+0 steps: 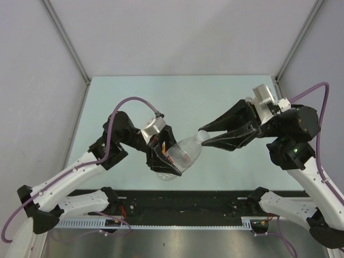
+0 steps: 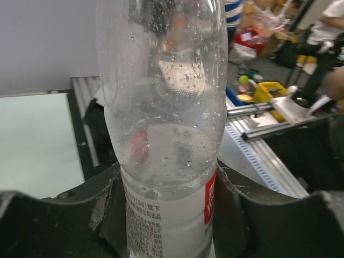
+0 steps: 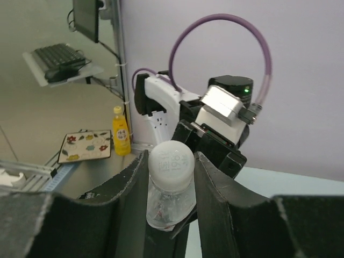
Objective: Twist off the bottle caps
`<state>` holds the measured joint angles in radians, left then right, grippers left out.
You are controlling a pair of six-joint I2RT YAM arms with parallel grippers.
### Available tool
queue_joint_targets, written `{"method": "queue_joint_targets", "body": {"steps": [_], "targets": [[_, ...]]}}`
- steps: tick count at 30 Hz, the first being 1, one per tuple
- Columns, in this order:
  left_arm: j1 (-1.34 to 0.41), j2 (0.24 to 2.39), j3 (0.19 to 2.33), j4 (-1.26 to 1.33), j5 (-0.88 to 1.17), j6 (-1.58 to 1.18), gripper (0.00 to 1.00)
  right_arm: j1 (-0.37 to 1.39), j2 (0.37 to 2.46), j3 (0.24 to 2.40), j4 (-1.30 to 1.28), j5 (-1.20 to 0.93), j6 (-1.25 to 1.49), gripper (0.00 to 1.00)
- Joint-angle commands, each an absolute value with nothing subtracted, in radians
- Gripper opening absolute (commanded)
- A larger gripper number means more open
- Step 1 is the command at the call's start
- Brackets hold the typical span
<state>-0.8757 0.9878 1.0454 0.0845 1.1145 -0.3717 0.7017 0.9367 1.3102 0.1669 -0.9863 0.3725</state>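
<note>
Between the two grippers, lifted off the bench (image 1: 161, 97), a clear bottle (image 1: 185, 153) hangs tilted. Its neck points toward the right gripper (image 1: 206, 137) and its base lies at the left gripper (image 1: 165, 158).

The white cap (image 3: 170, 161) sits squarely between the right gripper's fingers (image 3: 215, 199), which are closed against its two sides. From the right wrist, the embossed top of the cap faces the camera, and the neck and shoulder run away beyond it. The left gripper is shut on the bottle's body at the pale label (image 2: 161, 226) with its red patch. From the left wrist, dark fingers press in on either side of the label, and the droplet-beaded upper body rises ahead of them.

The step in hand looks like the loosening of this cap, with one gripper bracing the body and the other clamped on the cap. How far the thread has already turned cannot be read, and no gap shows under the cap.

The next move probably calls for the right wrist to roll about the bottle's long axis in the loosening direction. The left gripper must hold firm meanwhile so the body does not spin with it. The thin wall may flex or slip under that grip. If the wrist runs out of travel, the right gripper will likely have to let go, turn back and take the cap again. Once the cap is free, it should be drawn straight off along the neck.
</note>
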Motion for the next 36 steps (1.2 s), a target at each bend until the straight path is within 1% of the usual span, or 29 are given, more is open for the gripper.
{"method": "queue_joint_targets", "body": {"steps": [1,4,5,7,8,10,11,14,16,19,21,22,24,25,27,28,31,36], "targets": [[-0.882,1.011,1.106,0.472,1.269,-0.561,0.0,0.722,0.986,1.281,0.003,-1.189,0.281,0.0],[-0.88,1.037,1.097,0.607,1.29,-0.653,0.0,0.741,0.989,1.281,-0.058,-1.224,0.227,0.0],[-0.881,1.043,1.094,0.699,1.29,-0.714,0.0,0.749,0.992,1.281,-0.078,-1.23,0.216,0.0],[-0.881,1.072,1.092,0.794,1.301,-0.785,0.0,0.762,0.992,1.281,-0.093,-1.244,0.187,0.0],[-0.881,1.081,1.091,0.915,1.301,-0.872,0.0,0.767,0.992,1.281,-0.1,-1.253,0.18,0.0],[-0.881,1.12,1.092,1.035,1.305,-0.964,0.0,0.778,0.994,1.281,-0.106,-1.27,0.161,0.0],[-0.881,1.133,1.094,1.146,1.302,-1.048,0.0,0.781,0.994,1.281,-0.116,-1.272,0.157,0.0],[-0.881,1.173,1.1,1.285,1.304,-1.158,0.0,0.787,0.989,1.281,-0.136,-1.281,0.134,0.0],[-0.881,1.187,1.104,1.302,1.31,-1.173,0.0,0.79,0.988,1.282,-0.153,-1.284,0.123,0.0],[-0.879,1.183,1.106,1.258,1.316,-1.14,0.0,0.79,0.983,1.281,-0.166,-1.276,0.114,0.0],[-0.877,1.17,1.106,1.153,1.319,-1.056,0.0,0.79,0.98,1.281,-0.169,-1.267,0.112,0.0],[-0.876,1.161,1.106,1.026,1.313,-0.957,0.0,0.788,0.98,1.281,-0.17,-1.259,0.112,0.0],[-0.873,1.121,1.115,0.874,1.293,-0.835,0.0,0.788,0.979,1.281,-0.173,-1.249,0.115,0.0],[-0.873,1.108,1.121,0.719,1.279,-0.71,0.0,0.79,0.977,1.281,-0.175,-1.246,0.117,0.0],[-0.871,1.072,1.141,0.591,1.244,-0.605,0.0,0.787,0.976,1.281,-0.172,-1.236,0.124,0.0],[-0.864,1.065,1.149,0.484,1.229,-0.525,0.0,0.782,0.973,1.282,-0.166,-1.227,0.129,0.0],[-0.851,1.048,1.154,0.42,1.218,-0.479,0.0,0.769,0.968,1.281,-0.137,-1.238,0.158,0.0],[-0.805,1.032,1.118,0.425,1.213,-0.489,0.0,0.752,0.94,1.281,-0.069,-1.276,0.216,0.0]]}}
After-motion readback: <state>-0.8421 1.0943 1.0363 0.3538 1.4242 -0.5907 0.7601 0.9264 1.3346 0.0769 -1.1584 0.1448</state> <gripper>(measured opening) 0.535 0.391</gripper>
